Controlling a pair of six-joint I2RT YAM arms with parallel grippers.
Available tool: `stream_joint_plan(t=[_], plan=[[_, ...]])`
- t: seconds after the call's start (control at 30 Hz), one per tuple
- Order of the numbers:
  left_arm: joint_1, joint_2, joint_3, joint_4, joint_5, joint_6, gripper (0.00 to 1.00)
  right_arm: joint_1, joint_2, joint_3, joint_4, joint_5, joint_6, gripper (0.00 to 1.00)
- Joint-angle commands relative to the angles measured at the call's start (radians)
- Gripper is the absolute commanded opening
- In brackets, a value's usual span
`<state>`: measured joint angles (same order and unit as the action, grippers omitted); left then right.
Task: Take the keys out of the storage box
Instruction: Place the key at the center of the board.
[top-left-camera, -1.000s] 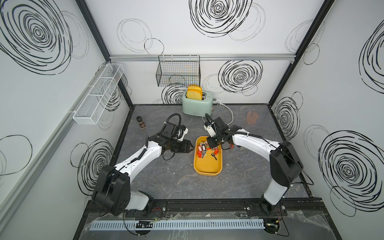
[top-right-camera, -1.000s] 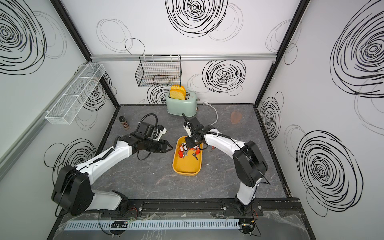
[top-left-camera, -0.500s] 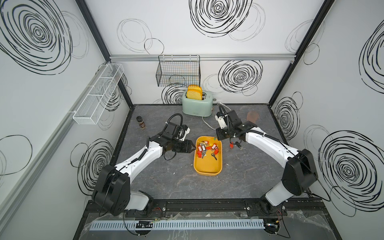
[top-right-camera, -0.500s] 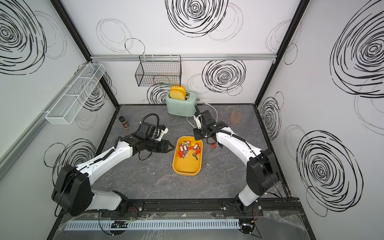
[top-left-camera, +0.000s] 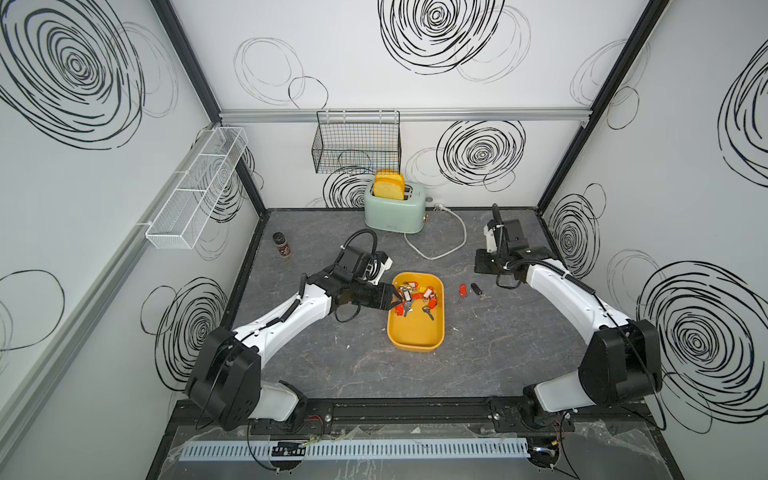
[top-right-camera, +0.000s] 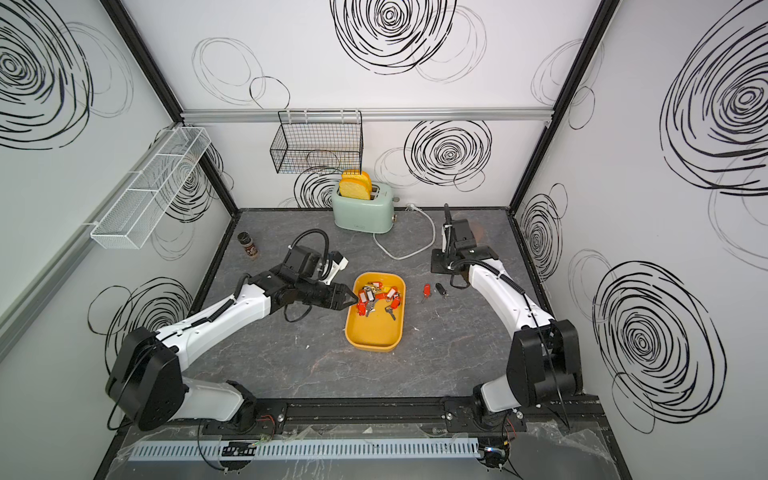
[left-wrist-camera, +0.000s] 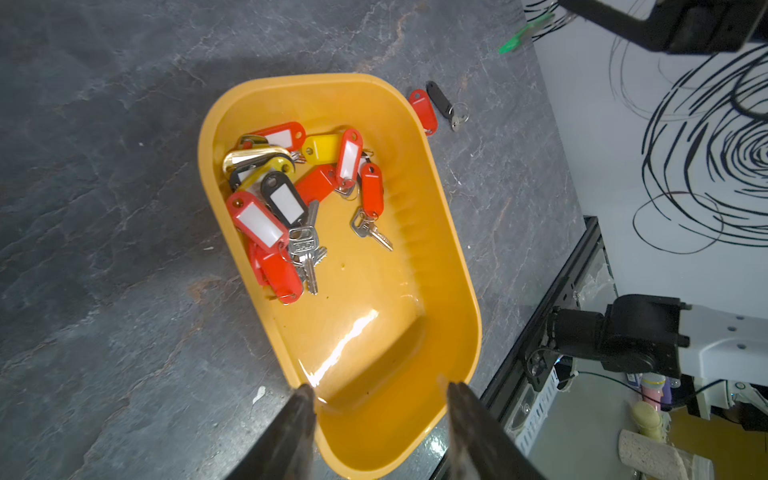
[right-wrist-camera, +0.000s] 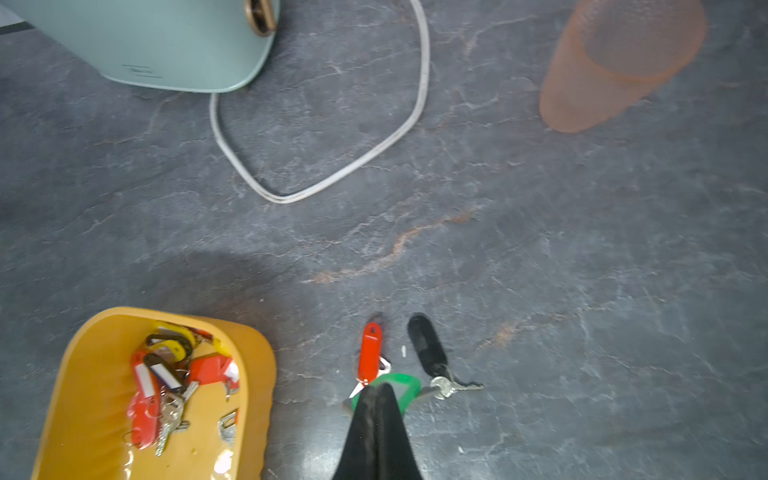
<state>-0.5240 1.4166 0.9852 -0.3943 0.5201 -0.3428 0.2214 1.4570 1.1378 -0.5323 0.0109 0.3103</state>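
Swirl-marked walls, grey slate counter (top-left-camera: 353, 365). Mid-counter: storage box (top-left-camera: 415, 347), keys (top-left-camera: 415, 297) heaped at its far end, with the left gripper (left-wrist-camera: 378, 388) above it, jaws spread. Right of the box, on the counter: red-tagged key (top-left-camera: 462, 288), black-tagged key (top-left-camera: 476, 290). Far right: right gripper (right-wrist-camera: 380, 388), jaws pinching green-tagged key (right-wrist-camera: 399, 378), blade hidden. Orange cup (right-wrist-camera: 619, 62) is blurred.

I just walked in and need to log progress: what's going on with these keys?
The right arm is emptying keys from the yellow storage box. The right gripper is shut on a green-tagged key, next to a red-tagged key and a black-tagged key already lying on the table outside the box. The left gripper hovers open at the box's edge, holding nothing. Most keys lie piled inside.
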Motion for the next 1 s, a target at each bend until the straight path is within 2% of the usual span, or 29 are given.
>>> stream_joint_plan(t=[0.0, 0.33, 0.6, 0.97], plan=[[-0.027, 0.021, 0.044, 0.02, 0.012, 0.036, 0.56, -0.058, -0.029, -0.031, -0.005, 0.025, 0.039, 0.0], [-0.046, 0.03, 0.058, 0.005, -0.005, 0.046, 0.56, -0.179, 0.009, -0.108, 0.052, 0.094, 0.094, 0.0], [-0.045, 0.028, 0.053, -0.006, -0.018, 0.053, 0.56, -0.206, 0.08, -0.151, 0.102, 0.137, 0.119, 0.0], [-0.039, 0.035, 0.053, -0.006, -0.038, 0.056, 0.56, -0.221, 0.156, -0.179, 0.144, 0.136, 0.124, 0.0]])
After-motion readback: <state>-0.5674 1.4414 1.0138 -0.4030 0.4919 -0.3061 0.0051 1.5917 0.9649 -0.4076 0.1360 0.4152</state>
